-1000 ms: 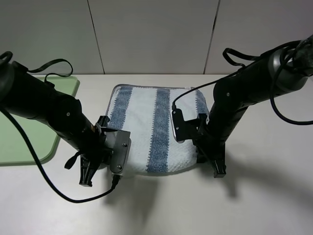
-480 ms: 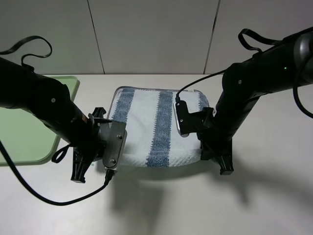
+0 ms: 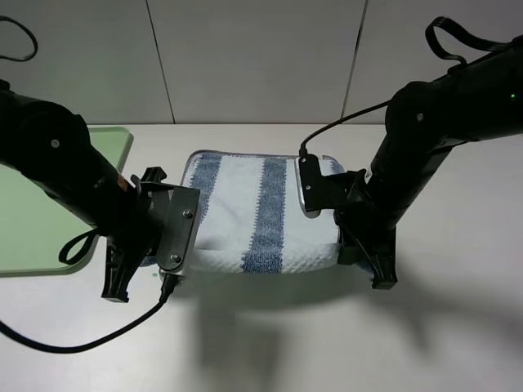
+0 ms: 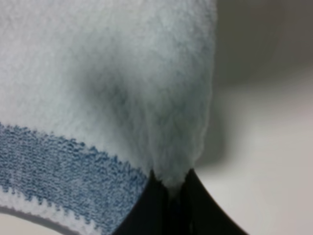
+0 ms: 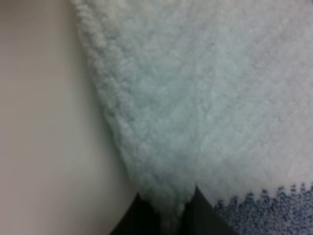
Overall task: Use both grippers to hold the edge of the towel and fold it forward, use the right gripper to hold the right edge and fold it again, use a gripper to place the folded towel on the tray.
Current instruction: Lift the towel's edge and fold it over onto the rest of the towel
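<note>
The blue-and-white striped towel lies mid-table, its front part raised and curling over toward the back. My left gripper is shut on the towel's front left corner. My right gripper is shut on the front right corner. In the left wrist view the black fingertips pinch white terry of the towel, with a blue stripe and the grey hem beside them. The right wrist view shows its fingertips pinching the towel's edge the same way. The pale-green tray sits at the left, partly behind my left arm.
Bare white tabletop spreads in front of and to the right of the towel. Black cables loop from both arms, one trailing on the table at the front left. A panelled wall stands close behind the table's back edge.
Both grippers have risen and moved toward the back with the towel's front edge in them. The raised fold now sits farther back, and less of the flat towel shows.
</note>
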Tool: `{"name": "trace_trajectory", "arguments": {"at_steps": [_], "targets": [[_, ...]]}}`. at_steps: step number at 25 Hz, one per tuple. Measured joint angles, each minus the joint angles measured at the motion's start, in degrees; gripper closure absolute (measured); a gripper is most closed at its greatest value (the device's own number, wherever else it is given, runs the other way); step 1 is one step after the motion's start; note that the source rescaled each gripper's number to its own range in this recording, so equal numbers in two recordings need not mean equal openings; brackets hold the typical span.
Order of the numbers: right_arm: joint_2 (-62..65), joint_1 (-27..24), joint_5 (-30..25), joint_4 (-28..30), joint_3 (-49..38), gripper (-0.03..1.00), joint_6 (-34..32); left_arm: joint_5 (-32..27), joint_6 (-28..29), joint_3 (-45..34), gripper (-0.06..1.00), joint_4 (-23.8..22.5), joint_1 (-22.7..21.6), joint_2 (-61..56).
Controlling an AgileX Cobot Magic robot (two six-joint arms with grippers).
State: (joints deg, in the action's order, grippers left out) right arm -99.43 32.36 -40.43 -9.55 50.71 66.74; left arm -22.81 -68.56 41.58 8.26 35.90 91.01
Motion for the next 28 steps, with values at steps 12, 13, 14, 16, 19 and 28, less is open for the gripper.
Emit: {"name": "trace_trajectory", "arguments": {"at_steps": [12,13,14,16,19,28], "targets": [[3.9,0.0,-2.21,-0.49,-0.03,0.97,-0.84,-6.82,0.32,0.0,0.94,3.61,0.0,-3.44],[4.23,0.0,-2.27,-0.61,-0.03,0.97,-1.26,-7.14,0.74,0.0,0.94,3.66,0.0,-3.44],[4.46,0.0,-2.48,-0.75,-0.03,0.97,-1.56,-7.28,1.45,0.0,0.94,3.66,0.0,-3.44],[4.63,0.0,-3.03,-1.01,-0.03,0.97,-2.67,-7.41,3.23,0.0,0.94,3.66,0.0,-3.44],[4.63,0.0,-4.36,-1.61,-0.03,0.97,-3.33,-8.81,5.36,0.0,0.94,3.82,0.0,-3.44],[4.63,0.0,-8.16,-3.59,-0.03,0.97,-4.26,-14.45,7.25,0.0,0.94,4.73,0.0,-3.44]]}}
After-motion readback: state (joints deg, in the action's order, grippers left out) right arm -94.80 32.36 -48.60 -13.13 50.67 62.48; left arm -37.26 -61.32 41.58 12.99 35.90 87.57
